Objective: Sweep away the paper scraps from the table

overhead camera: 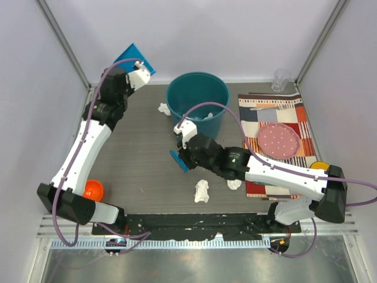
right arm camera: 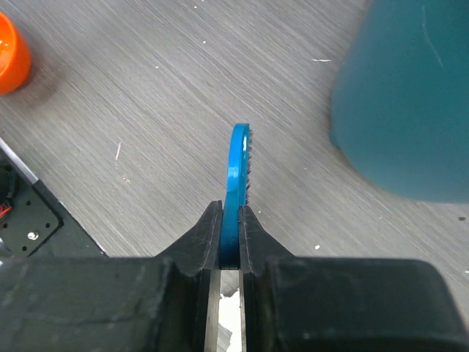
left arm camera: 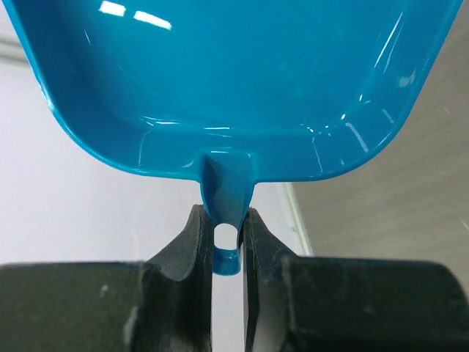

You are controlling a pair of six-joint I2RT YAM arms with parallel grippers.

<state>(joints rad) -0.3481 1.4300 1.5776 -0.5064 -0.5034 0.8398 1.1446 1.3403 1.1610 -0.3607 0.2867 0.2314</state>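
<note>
My left gripper [overhead camera: 140, 69] is shut on the handle of a blue dustpan [left arm camera: 234, 81], held raised at the table's far left corner; it also shows in the top view [overhead camera: 139, 57]. My right gripper [overhead camera: 185, 154] is shut on a blue brush [right arm camera: 237, 176], held raised over the dark wood-grain table [overhead camera: 135, 159] just in front of the teal bin [overhead camera: 197, 97]. Three white paper scraps lie on the table: one left of the bin [overhead camera: 164, 108], one in front of the right gripper [overhead camera: 202, 190], one by the placemat's edge [overhead camera: 234, 184]. More white paper lies inside the bin [overhead camera: 205, 116].
An orange object [overhead camera: 93, 190] sits near the left arm's base. A striped patchwork placemat [overhead camera: 294, 154] on the right carries a pink plate [overhead camera: 278, 140] and a fork [overhead camera: 271, 108]. A glass [overhead camera: 281, 79] stands at the back right. A yellow object [overhead camera: 319, 165] is by the right arm.
</note>
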